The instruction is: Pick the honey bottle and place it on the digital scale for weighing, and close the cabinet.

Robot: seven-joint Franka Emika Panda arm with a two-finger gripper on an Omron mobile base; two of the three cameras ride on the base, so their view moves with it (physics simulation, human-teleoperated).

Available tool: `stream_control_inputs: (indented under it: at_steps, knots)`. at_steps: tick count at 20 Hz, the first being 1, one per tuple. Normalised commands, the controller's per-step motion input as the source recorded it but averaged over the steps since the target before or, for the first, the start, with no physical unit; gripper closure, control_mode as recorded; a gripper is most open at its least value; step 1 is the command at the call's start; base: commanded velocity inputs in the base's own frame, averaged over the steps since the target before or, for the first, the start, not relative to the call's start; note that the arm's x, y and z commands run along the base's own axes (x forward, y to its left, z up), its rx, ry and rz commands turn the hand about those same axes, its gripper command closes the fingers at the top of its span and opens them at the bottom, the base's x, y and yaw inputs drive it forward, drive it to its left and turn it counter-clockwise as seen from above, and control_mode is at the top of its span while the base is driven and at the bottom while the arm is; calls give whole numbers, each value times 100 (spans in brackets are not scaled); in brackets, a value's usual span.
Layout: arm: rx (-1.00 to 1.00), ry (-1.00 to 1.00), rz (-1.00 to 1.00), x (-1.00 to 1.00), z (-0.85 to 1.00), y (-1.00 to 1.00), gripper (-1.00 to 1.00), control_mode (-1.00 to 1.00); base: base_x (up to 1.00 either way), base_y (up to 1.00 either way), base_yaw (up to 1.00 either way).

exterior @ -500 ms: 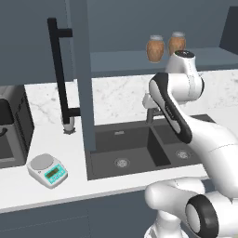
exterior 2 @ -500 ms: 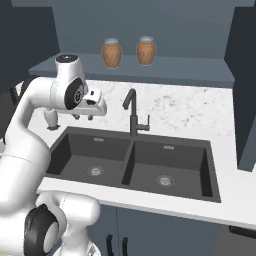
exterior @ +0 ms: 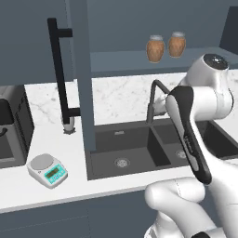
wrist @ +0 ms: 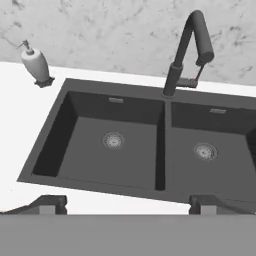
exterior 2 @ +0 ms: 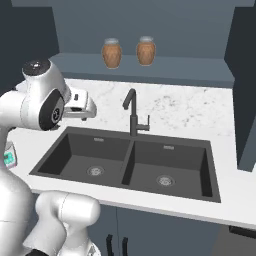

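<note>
In the left base view the open cabinet door (exterior: 83, 83) covers part of the soap dispenser (exterior: 68, 124) and the sink's (exterior: 125, 151) left end, and the arm hides part of the faucet's (exterior: 155, 100) right side. The black appliance (exterior: 11, 135) is cut by the left edge there. In the right base view only a sliver of the digital scale (exterior 2: 8, 156) shows past the arm, and in the hand view the fingertips (wrist: 50, 204) barely rise above the bottom, jaw spacing unclear.
</note>
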Motion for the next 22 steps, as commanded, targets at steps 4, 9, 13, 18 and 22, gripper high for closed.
stream_control_inputs:
  at_steps: [4,9,13,18,22]
  knots:
    - [2,-67,0,-18,84,-1,-100,-100,0,0,0]
    - [3,-41,1,1,89,0,-100,-100,0,0,0]
    - [1,-29,0,4,68,-1,-100,-100,0,0,0]
    - [0,-4,-5,33,13,0,-100,-100,0,0,0]
    - [0,1,-5,46,0,-2,-100,-100,0,0,0]
